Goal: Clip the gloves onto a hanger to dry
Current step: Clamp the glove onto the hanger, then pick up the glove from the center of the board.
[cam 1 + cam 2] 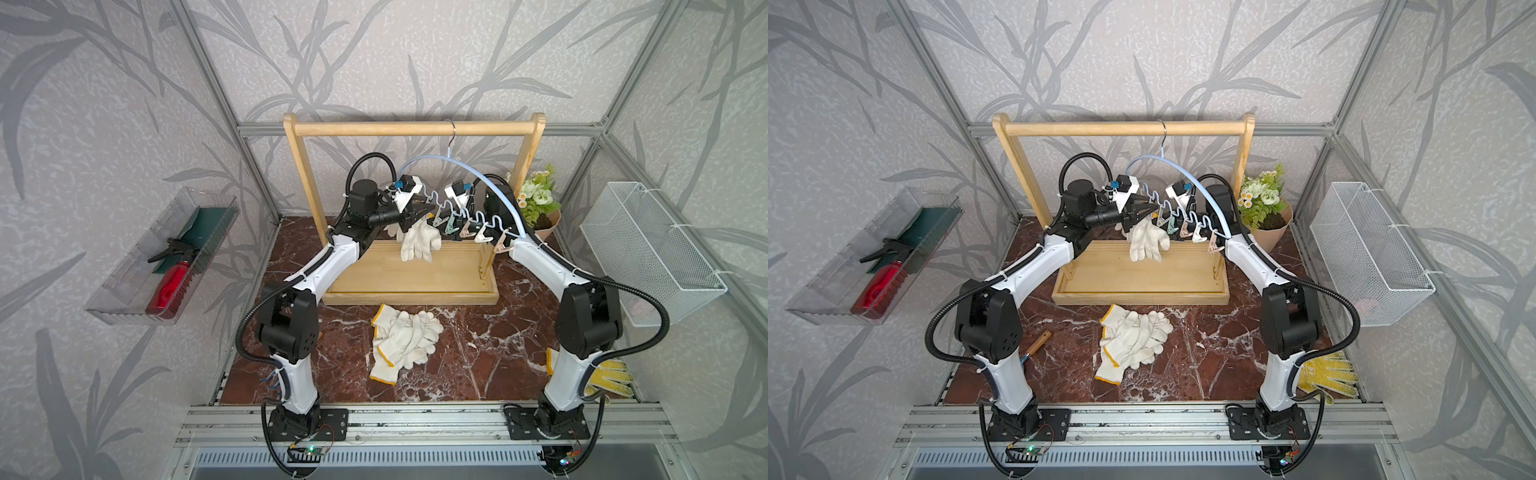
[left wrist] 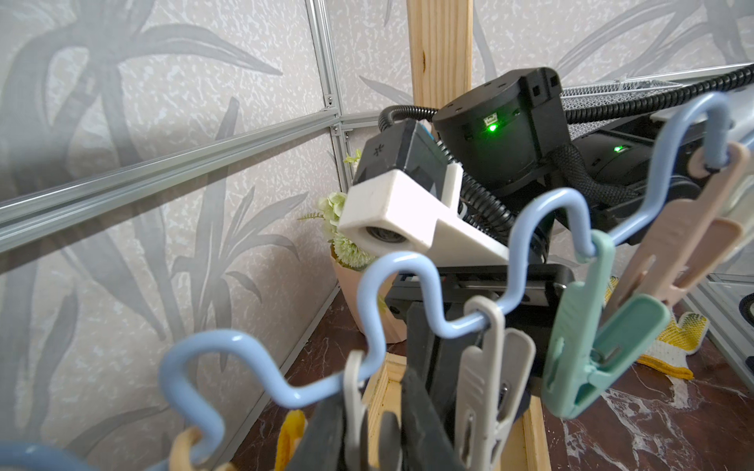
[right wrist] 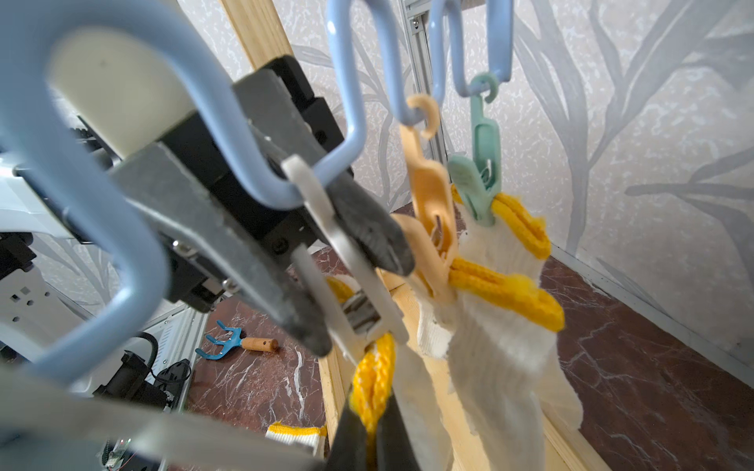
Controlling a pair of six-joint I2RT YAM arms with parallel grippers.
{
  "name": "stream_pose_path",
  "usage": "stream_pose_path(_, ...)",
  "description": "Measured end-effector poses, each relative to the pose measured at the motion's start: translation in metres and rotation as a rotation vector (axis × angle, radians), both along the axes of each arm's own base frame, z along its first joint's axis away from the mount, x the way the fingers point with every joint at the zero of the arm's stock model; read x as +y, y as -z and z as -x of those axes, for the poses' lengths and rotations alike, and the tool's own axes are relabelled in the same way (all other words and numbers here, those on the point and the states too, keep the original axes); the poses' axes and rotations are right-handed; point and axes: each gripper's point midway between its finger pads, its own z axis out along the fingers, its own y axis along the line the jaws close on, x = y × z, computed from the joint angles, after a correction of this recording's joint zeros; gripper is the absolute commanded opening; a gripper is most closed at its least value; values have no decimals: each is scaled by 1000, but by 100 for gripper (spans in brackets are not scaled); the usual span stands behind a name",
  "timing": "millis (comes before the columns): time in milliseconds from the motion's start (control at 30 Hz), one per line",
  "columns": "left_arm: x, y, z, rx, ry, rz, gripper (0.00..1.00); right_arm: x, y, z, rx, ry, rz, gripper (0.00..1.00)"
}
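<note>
White knitted gloves (image 1: 417, 241) on the pale blue hanger (image 1: 451, 157): handling and orientation
Judged light, limp and grippy, not fragile; take hold at the ribbed, yellow-trimmed cuff (the thickest, firmest edge), not at a finger, which would likely stretch. Two gloves hang from the orange clip (image 3: 432, 183) and the green clip (image 3: 483, 163), cuffs up, fingers down, long axis vertical. A further cuff (image 3: 373, 379) sits pinched in the clenched right gripper (image 3: 373, 440), at the mouth of the grey clip (image 3: 316, 191), whose handles the left gripper (image 3: 359, 301) grasps. Other gloves lie in a loose pile (image 1: 401, 340) on the marble table (image 1: 498, 353) before the wooden rack (image 1: 415, 126), flat, long axes roughly across the table, cuffs toward the left arm's side
</note>
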Motion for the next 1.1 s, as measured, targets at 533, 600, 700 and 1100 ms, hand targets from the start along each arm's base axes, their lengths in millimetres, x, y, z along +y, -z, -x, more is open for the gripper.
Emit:
stream_pose_path(533, 13, 20, 3, 76, -39, -17, 68, -10, 10, -12, -15, 103, 30, 49)
stream_pose_path(600, 18, 19, 7, 74, -53, -19, 71, -15, 20, -10, -4, 139, 52, 51)
stream_pose_path(700, 24, 16, 14, 71, -76, -19, 72, -24, 39, -2, 22, 185, 81, 53)
stream_pose_path(1100, 71, 68, 62, 171, -285, -77, 73, -74, 110, 59, 151, 376, 157, 54)
